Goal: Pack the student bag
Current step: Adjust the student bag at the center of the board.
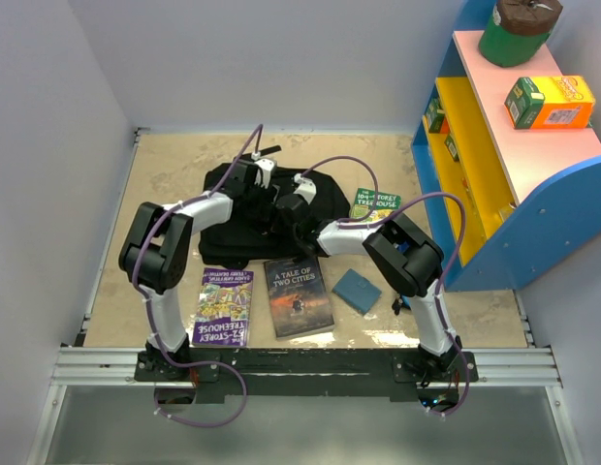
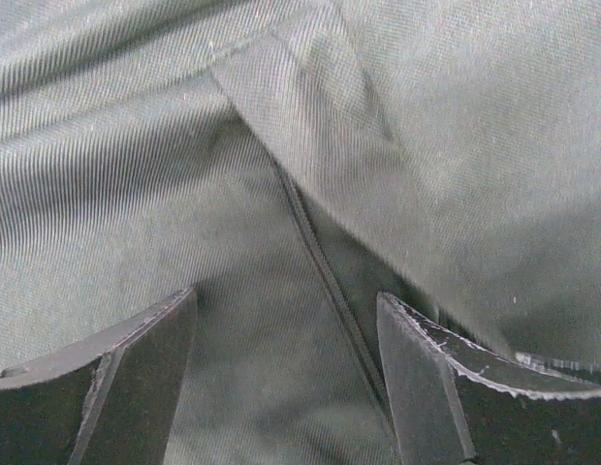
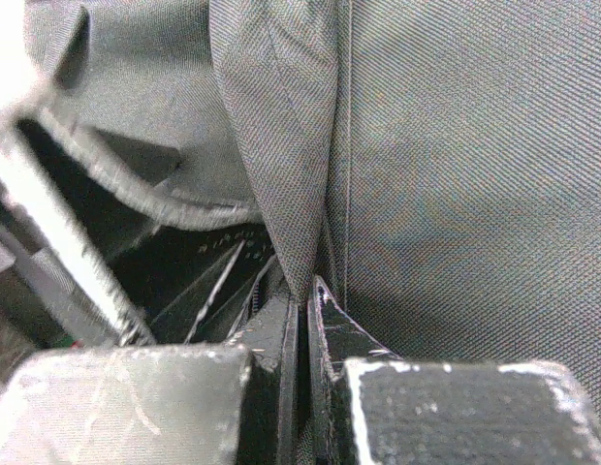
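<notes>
Right wrist: right tool [image 3: 302,302] pinches student bag [image 3: 456,174] fold | left wrist: left tool [image 2: 286,296] spread (zipper [image 2: 320,262] between)

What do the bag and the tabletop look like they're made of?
Student bag: soft woven fabric, matte black, with a fine diagonal weave and stitched seams showing; probably synthetic. Tabletop: hard beige surface with marble-like mottling and a faint sheen at the near edge; possibly laminate.

dark book [image 1: 299,296]: A TALE OF TWO CITIES | green book [image 1: 375,203]: 104-STOREY TREEHOUSE | purple book [image 1: 224,306]: TREEHOUSE
</notes>
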Robot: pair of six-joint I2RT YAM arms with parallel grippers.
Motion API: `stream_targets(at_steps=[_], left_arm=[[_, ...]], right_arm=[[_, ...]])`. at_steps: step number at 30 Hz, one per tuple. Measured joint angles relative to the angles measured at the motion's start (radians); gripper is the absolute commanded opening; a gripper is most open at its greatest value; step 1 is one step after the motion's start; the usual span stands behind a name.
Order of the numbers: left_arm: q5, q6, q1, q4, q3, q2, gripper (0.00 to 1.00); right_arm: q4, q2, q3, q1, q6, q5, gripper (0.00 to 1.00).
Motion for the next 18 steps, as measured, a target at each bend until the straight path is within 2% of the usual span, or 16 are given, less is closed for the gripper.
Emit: stream_targets(at_steps=[4, 7, 8, 11, 18], left_arm=[[-0.011, 0.000, -0.002, 0.003, 0.025, 0.024, 0.75], [-0.014, 0.004, -0.004, 0.012, 0.027, 0.027, 0.57], [-0.015, 0.008, -0.005, 0.018, 0.027, 0.028, 0.45], [-0.013, 0.018, -0.008, 0.043, 0.014, 0.028, 0.30], [0.021, 0.030, 0.014, 0.070, -0.005, 0.024, 0.19]], right_arm=[[0.000, 0.000, 0.000, 0.000, 0.000, 0.000, 0.00], [0.000, 0.000, 0.000, 0.000, -0.001, 0.000, 0.00], [0.000, 0.000, 0.000, 0.000, -0.001, 0.000, 0.00], [0.000, 0.000, 0.000, 0.000, 0.000, 0.000, 0.00], [-0.001, 0.000, 0.000, 0.000, 0.000, 0.000, 0.00]])
